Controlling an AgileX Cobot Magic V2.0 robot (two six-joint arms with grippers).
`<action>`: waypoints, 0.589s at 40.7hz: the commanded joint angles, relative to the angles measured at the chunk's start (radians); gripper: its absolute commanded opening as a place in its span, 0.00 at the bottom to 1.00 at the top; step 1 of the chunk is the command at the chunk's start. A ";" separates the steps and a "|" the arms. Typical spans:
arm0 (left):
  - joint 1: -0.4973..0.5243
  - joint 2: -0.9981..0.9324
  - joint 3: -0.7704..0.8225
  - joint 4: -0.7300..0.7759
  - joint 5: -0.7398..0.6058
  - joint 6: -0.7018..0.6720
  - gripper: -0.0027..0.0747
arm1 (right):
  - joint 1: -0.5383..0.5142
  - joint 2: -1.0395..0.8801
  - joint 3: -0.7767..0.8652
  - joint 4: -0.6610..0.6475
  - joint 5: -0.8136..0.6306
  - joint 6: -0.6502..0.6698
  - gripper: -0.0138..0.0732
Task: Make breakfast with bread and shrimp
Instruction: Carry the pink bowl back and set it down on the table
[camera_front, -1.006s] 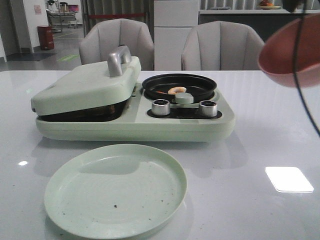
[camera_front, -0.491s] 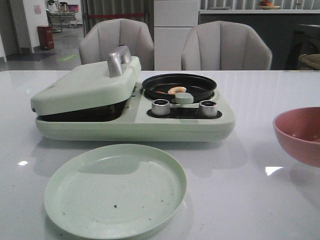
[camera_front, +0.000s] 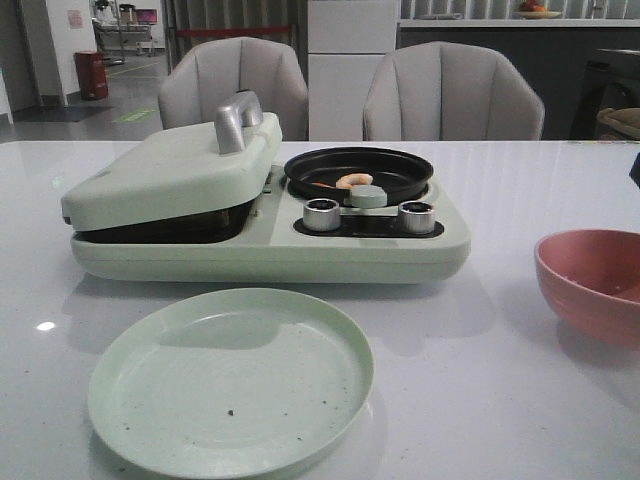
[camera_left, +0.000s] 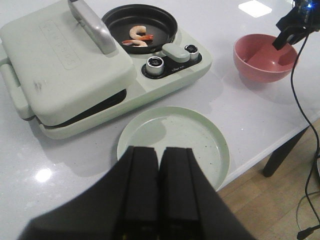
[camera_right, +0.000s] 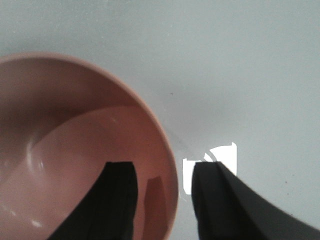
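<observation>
The shrimp (camera_front: 352, 181) lies in the round black pan (camera_front: 360, 172) of the pale-green breakfast maker; it also shows in the left wrist view (camera_left: 138, 33). No bread shows in any view. The maker's lid (camera_front: 170, 170) is down on its left half. My right gripper (camera_right: 164, 167) is open and straddles the rim of a pink bowl (camera_right: 75, 150), one finger inside and one outside. It also shows over the bowl in the left wrist view (camera_left: 287, 35). My left gripper (camera_left: 160, 150) is shut and empty, held high above the table, out of the front view.
The empty pale-green plate (camera_front: 230, 380) lies in front of the maker. The pink bowl (camera_front: 590, 280) stands on the table at the right edge. Two knobs (camera_front: 321, 214) sit on the maker's front. Chairs stand behind the table. The table edge (camera_left: 260, 160) is near the plate.
The pink bowl came down from high at the upper right onto the table at the right, then shifted a little left. The left arm and the shrimp have not moved.
</observation>
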 joint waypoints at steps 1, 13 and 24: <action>-0.009 0.003 -0.027 -0.009 -0.073 -0.008 0.16 | 0.000 -0.068 -0.033 -0.010 -0.028 -0.015 0.63; -0.009 0.003 -0.027 -0.009 -0.073 -0.008 0.16 | 0.116 -0.296 -0.027 -0.018 -0.006 -0.015 0.63; -0.009 0.003 -0.027 -0.009 -0.073 -0.008 0.16 | 0.326 -0.628 0.058 -0.098 0.026 -0.015 0.63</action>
